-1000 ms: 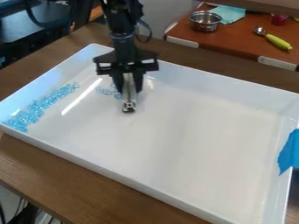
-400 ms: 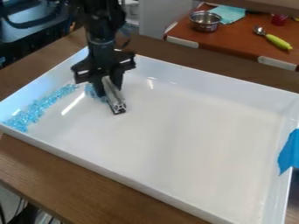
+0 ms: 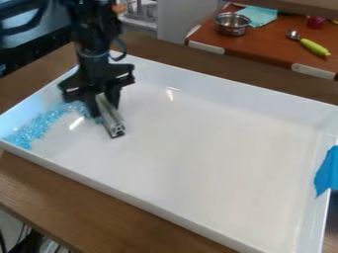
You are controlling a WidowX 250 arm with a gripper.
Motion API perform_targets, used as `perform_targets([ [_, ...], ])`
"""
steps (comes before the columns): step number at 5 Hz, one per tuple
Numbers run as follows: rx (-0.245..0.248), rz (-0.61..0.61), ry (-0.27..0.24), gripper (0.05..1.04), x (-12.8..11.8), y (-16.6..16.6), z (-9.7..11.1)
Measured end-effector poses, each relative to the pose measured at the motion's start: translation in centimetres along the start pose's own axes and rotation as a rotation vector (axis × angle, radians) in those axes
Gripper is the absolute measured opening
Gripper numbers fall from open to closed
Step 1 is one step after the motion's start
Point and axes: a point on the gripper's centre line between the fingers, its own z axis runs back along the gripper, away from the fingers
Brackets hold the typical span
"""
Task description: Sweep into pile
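My gripper (image 3: 103, 109) hangs low over the upper left part of the white tray (image 3: 218, 148), shut on a silver metal bar (image 3: 110, 118) that slants down toward the front right, its end at the tray floor. Light blue clear beads (image 3: 39, 123) lie in a band along the tray's left side, from the left corner up to the gripper. Some beads near the bar's left side are partly hidden by the gripper.
Tray walls rise on all sides, with blue tape (image 3: 327, 171) over the right one. Behind, on a brown-red surface, are a metal pot (image 3: 232, 23), a teal cloth (image 3: 258, 16) and a spoon with a green handle (image 3: 314, 47).
The gripper and bar have moved left across the tray, and the bar has turned to a slant. The small loose group of beads has shifted left to join the band.
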Motion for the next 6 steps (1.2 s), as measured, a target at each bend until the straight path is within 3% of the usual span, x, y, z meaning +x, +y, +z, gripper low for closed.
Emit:
perform_targets([
  [4,0.001,-0.037,0.054,0.375,-0.9,5.3,1.4],
  [5,-0.016,-0.04,0.061,0.376,-0.9,4.9,1.6],
  [6,-0.038,-0.112,0.042,0.375,0.6,2.3,2.3],
])
